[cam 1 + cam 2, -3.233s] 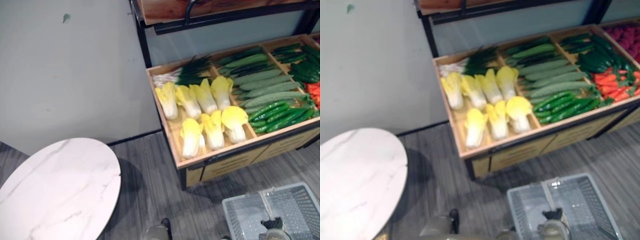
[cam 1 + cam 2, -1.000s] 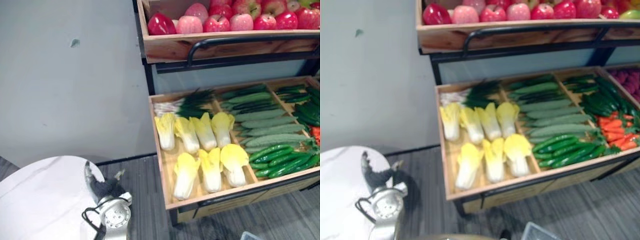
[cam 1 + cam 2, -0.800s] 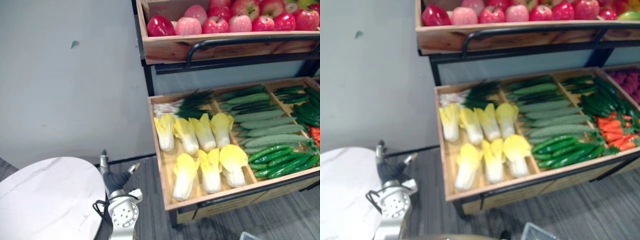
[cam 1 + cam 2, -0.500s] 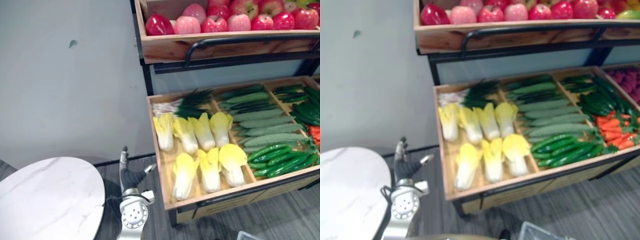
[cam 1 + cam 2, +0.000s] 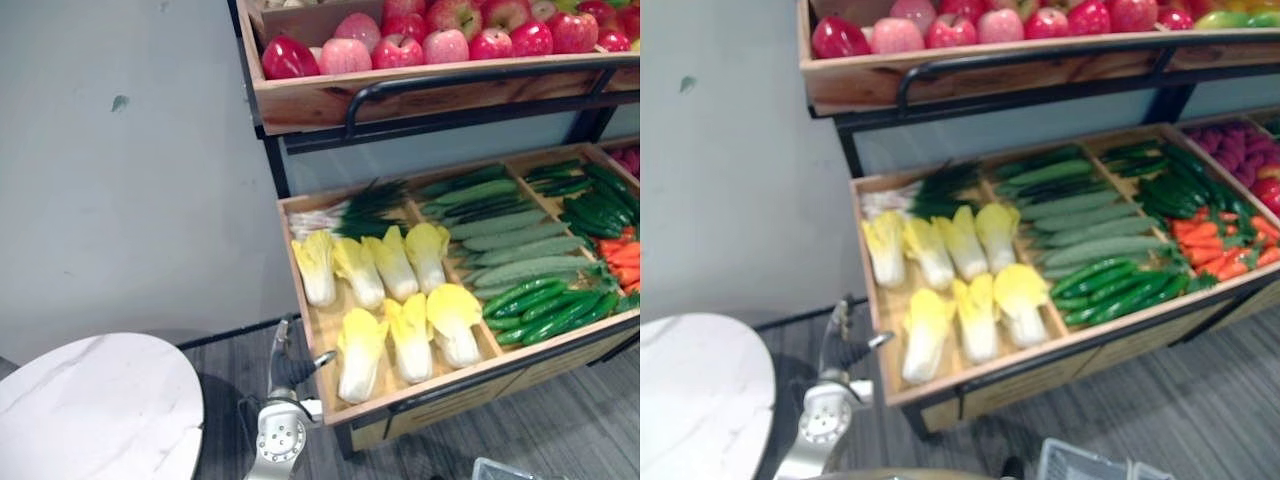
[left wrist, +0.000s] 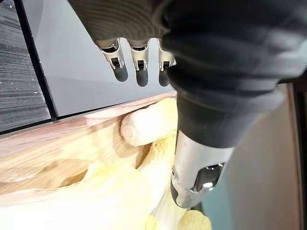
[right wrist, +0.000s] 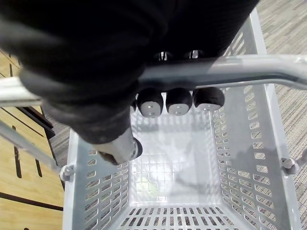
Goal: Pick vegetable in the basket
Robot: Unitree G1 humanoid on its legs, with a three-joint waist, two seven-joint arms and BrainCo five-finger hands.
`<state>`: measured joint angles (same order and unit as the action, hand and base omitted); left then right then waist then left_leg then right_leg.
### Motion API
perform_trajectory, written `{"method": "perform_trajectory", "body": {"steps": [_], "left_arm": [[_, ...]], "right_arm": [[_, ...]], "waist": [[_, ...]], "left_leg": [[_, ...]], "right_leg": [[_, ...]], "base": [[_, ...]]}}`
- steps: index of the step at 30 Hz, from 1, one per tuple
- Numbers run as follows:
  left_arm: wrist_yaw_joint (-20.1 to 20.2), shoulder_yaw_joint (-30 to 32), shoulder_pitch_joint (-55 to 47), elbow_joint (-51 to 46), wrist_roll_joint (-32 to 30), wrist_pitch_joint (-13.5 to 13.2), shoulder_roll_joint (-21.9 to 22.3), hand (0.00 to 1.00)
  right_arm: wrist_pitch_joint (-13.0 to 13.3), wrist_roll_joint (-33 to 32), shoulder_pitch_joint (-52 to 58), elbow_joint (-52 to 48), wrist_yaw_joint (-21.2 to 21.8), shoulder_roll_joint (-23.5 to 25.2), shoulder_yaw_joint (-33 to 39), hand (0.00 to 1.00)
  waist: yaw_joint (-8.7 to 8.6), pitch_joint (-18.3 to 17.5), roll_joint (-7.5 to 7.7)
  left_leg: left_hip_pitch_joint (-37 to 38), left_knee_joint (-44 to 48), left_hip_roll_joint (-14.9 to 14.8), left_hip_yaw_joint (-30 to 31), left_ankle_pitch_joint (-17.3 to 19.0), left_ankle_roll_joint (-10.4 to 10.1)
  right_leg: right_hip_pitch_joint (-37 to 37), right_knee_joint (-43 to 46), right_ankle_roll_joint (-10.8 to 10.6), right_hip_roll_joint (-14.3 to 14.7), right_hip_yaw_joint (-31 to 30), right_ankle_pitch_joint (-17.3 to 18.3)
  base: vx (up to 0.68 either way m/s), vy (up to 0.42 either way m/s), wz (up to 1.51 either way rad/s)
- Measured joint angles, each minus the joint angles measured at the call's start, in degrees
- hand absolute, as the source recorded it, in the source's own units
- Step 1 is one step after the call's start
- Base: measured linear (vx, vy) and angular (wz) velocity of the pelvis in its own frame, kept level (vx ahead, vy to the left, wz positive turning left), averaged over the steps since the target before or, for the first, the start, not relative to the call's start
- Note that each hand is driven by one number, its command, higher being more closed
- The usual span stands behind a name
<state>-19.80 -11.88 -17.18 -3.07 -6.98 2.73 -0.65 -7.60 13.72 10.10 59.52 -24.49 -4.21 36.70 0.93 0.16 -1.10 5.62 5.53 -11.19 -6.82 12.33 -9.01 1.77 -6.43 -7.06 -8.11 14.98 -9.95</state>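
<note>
- Produce is displayed in two wooden crates on a rack: red and pink apples point(image 5: 420, 45) are piled in the upper crate point(image 5: 400, 95), and vegetables are sorted by compartment in the lower crate point(image 5: 480, 367).
- In the lower crate's left compartment, seven yellow cabbages point(image 5: 410, 335) are laid in two rows, with scallions point(image 5: 350, 212) behind them; cucumbers point(image 5: 510, 245) and slim green pods point(image 5: 540, 305) are held in the middle compartment.
- Carrots point(image 5: 1210, 240) are seen further right in the right eye view.
- A grey plastic basket point(image 7: 240, 158) is hung low in front of the rack; its perforated floor is seen uncovered in the right wrist view.
- The right hand point(image 7: 179, 101) is curled round the basket's handle point(image 7: 230, 69).
- The left hand point(image 5: 285, 365) is held just beside the lower crate's near left corner, fingers straight, thumb spread, nothing grasped.
- In the left wrist view, its fingers point(image 6: 139, 62) are shown above the crate wall, with a cabbage stem and leaves close below.
- A round white marble tabletop point(image 5: 100, 410) is seen well to the left.
</note>
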Motion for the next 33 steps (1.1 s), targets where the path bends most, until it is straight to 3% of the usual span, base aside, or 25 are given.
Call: {"method": "perform_trajectory", "body": {"steps": [33], "left_arm": [[4.4,-6.2,4.0,9.7,2.4,1.6,-2.1,0.0]], "right_arm": [[-0.7,0.0,-1.0,0.5,-0.3,-0.5,1.2,1.0]], "waist": [[-2.29,0.4,-1.36]], "left_leg": [[1.7,-1.4,0.4,-3.2,1.3,0.3]], "right_leg": [[1.1,-0.1,-0.1,0.3,-3.0,0.0]], "base": [[0.03,0.0,-0.04]]}}
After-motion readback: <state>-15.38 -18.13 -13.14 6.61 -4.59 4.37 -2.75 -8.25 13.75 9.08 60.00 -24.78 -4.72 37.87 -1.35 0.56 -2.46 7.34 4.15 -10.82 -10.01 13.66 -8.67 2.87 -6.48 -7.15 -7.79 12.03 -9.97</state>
